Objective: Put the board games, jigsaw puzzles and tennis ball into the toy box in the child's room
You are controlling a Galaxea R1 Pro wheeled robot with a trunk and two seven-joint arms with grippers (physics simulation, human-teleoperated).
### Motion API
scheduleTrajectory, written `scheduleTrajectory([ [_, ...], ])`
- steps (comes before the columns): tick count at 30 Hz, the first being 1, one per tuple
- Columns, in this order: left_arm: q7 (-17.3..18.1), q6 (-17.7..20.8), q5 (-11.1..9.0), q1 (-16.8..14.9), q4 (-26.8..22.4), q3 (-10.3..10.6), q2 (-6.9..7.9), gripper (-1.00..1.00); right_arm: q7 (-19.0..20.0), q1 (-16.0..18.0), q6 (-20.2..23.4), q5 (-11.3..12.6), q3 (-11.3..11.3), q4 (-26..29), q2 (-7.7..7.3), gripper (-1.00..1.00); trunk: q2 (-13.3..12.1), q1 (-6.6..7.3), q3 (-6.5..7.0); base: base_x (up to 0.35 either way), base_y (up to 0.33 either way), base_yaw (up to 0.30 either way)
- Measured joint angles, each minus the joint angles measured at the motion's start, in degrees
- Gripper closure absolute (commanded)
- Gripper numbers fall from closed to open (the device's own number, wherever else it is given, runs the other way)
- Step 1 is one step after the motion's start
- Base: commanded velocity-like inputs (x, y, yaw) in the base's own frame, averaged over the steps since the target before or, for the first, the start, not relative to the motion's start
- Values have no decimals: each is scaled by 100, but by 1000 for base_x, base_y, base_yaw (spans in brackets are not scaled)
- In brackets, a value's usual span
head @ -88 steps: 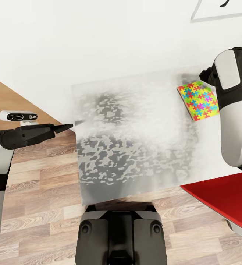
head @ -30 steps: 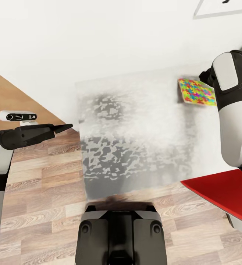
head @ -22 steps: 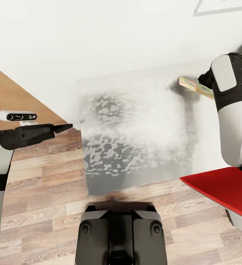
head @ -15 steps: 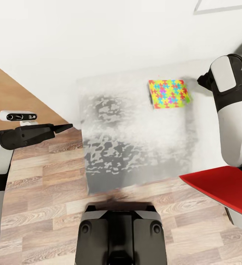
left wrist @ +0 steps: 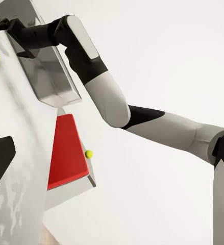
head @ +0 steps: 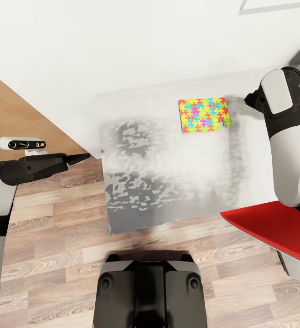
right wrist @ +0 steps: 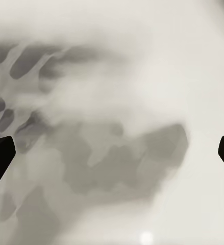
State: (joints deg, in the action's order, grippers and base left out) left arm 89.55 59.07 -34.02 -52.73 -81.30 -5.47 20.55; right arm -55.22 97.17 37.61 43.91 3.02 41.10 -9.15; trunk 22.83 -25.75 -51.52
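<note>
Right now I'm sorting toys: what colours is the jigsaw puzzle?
Yellow, green, blue, pink and orange interlocking pieces on the jigsaw puzzle; head view.

The head view looks steeply down from above the robot's trunk over a mottled grey-white table point(head: 168, 173) with wooden floor point(head: 54, 237) around it. The left wrist view looks sideways across that same tabletop toward the right arm point(left wrist: 106, 97), from some way off, taking in a red-topped piece point(left wrist: 66, 148) that the head view shows at its right edge point(head: 277, 228). The right wrist view faces the tabletop point(right wrist: 112, 132) at very close range, so the surface is blurred.
</note>
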Motion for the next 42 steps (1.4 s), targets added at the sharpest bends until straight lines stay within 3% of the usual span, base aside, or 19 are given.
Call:
scheduleTrajectory([
  [42,0,0,0,1,-4,-3,0,-100,17,0,25,0,0,0,0,-100,0,0,0,6,91,0],
])
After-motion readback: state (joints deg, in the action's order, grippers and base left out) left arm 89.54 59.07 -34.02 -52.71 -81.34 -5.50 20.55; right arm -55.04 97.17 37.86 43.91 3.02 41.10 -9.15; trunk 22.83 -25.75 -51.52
